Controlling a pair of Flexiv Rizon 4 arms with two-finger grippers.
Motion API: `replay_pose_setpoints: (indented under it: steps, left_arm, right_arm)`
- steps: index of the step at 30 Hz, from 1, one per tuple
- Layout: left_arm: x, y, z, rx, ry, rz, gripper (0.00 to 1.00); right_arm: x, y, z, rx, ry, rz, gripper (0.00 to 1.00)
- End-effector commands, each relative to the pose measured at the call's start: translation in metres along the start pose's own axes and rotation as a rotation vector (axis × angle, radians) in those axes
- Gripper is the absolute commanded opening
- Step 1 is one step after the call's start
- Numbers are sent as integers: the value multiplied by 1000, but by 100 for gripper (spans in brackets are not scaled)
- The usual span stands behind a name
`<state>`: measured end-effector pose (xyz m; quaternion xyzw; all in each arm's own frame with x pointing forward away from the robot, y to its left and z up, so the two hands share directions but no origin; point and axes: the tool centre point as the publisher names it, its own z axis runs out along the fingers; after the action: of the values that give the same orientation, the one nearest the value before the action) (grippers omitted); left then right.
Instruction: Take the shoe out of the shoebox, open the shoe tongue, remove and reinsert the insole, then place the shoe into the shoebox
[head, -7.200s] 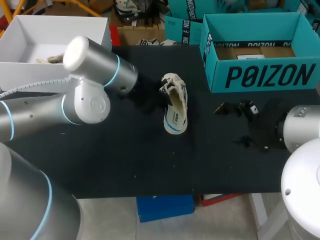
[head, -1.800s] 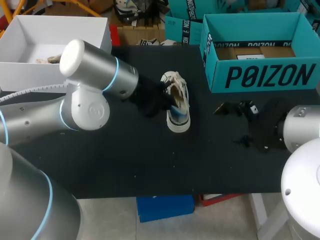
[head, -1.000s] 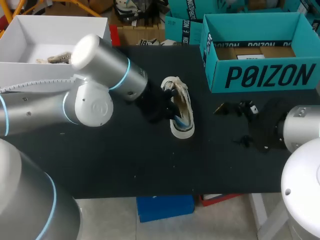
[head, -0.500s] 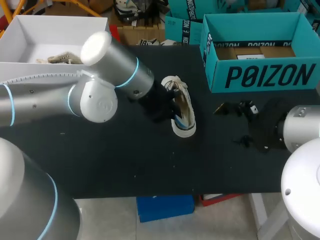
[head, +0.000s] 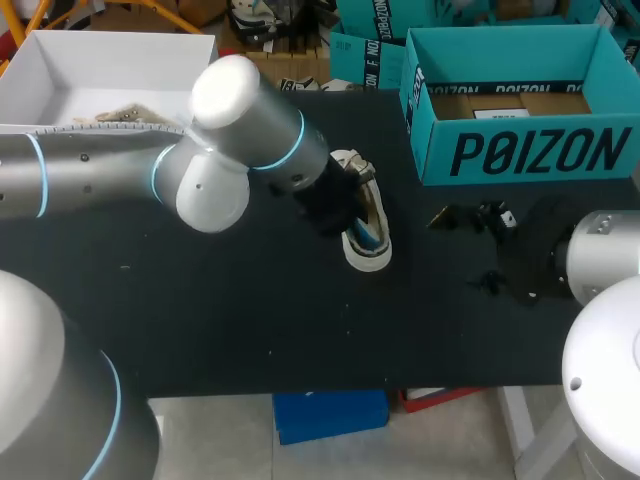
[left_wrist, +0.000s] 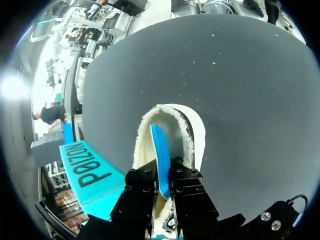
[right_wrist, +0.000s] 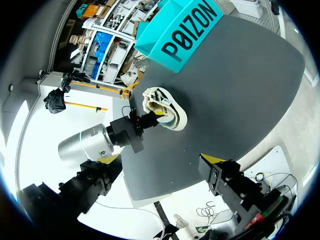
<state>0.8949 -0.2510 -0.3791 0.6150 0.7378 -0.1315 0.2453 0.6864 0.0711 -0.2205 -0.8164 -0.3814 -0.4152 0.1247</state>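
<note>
Advance of left gripper (left_wrist: 164, 174) from 9 o'clock into shoe (head: 368, 250), nudging it toward 5 o'clock, with fingers pinching blue insole (left_wrist: 159, 147), edge raised. Insole removal judged under way.

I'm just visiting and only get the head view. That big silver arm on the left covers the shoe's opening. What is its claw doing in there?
Observer: In the left wrist view the left gripper is shut on a blue insole, one finger on each face.
Visitor: So is the insole out of the shoe?
Observer: No. It stands on edge inside the shoe, not lying flat.
Visitor: What's the shoe like inside?
Observer: It is lined with cream fleece all round the opening.
</note>
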Motion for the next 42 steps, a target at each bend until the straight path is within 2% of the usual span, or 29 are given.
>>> replay_pose_setpoints:
  steps: [1, 5, 11, 17, 18, 19, 20, 28, 31, 35, 42]
  left_arm:
    - [-6, 4, 10, -12, -2, -12, 0]
    - [-11, 0, 16, -6, -7, -22, 0]
    - [-1, -11, 28, 19, -4, -49, 0]
    - [9, -21, 36, 91, -21, -96, 0]
    - [10, -20, 33, 96, -29, -100, 45]
    - [9, -20, 29, 108, -49, -107, 82]
    - [7, -18, 23, 106, -57, -103, 100]
    - [-19, 1, -40, 79, -178, -59, 100]
    - [-27, 3, -55, 76, -200, -37, 100]
    - [-30, 2, -61, 79, -205, -23, 100]
    - [-27, -7, -54, 101, -193, -11, 100]
  right_arm:
    - [-8, 1, -8, 86, 15, 14, 100]
    - [-8, 1, -8, 86, 15, 14, 100]
    - [-8, 1, -8, 86, 15, 14, 100]
    - [-8, 1, -8, 86, 15, 14, 100]
    - [-8, 1, -8, 86, 15, 14, 100]
    - [-8, 1, -8, 86, 15, 14, 100]
    - [-8, 1, -8, 86, 15, 14, 100]
    - [-8, 1, -8, 86, 15, 14, 100]
    - [-8, 1, -8, 86, 15, 14, 100]
    - [-8, 1, -8, 86, 15, 14, 100]
    - [-8, 1, -8, 86, 15, 14, 100]
